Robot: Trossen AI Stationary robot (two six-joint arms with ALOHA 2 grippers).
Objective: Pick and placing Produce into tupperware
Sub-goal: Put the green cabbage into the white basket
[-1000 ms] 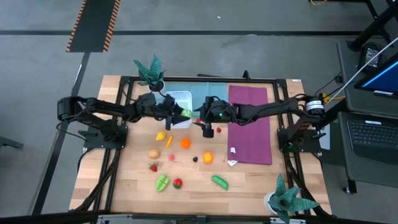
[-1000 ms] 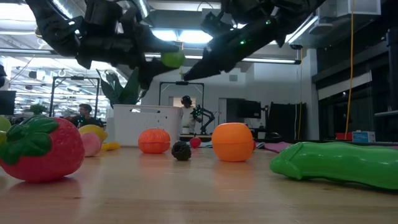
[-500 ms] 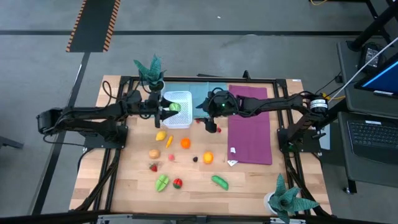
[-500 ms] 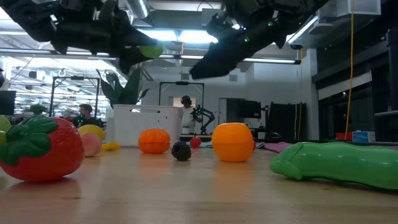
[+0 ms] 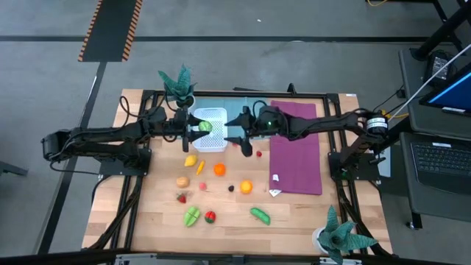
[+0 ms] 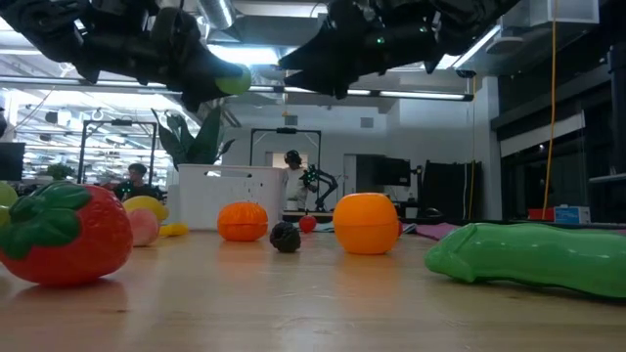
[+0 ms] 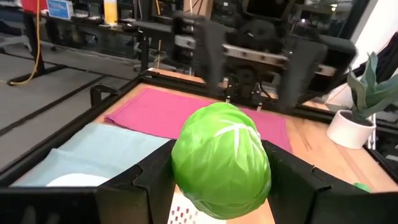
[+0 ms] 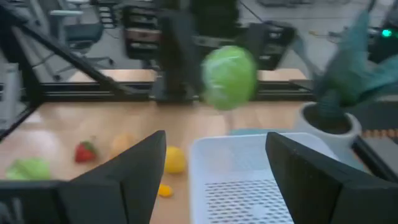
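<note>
You have the wooden table [image 5: 147, 221] under both arms, and on its far side lie a magenta cloth [image 5: 298, 158] and a pale blue cloth [image 5: 239, 110], side by side. The white tupperware [image 5: 213, 140] sits on the left end of the blue cloth, near a teal-leaved potted plant [image 5: 179, 82]; a second such plant [image 5: 340, 234] stands at the near right corner. Your left gripper [image 5: 199, 127] is stretched out over the tupperware, and its fingers [image 7: 134, 186] are clenched on a round green cabbage [image 7: 221, 160], which hangs in the air above the perforated bottom and does not touch it. In the right wrist view you see the same cabbage above the far rim of the container. Your right gripper [image 5: 243, 140] hovers just beside the tupperware, at its right edge, with the fingers [image 8: 134, 171] spread wide and nothing between them. The rest of the produce lies on the table, nearer than the container: a long green cucumber [image 5: 259, 215], two orange fruits [image 5: 218, 168] [image 5: 246, 187], a yellow piece [image 5: 190, 160], a tan piece [image 5: 182, 181], a green leafy piece [image 5: 191, 216], a strawberry [image 5: 181, 197], a small red piece [image 5: 259, 154] near the right gripper, and a small dark berry [image 5: 231, 187]. They are well apart from each other.
</note>
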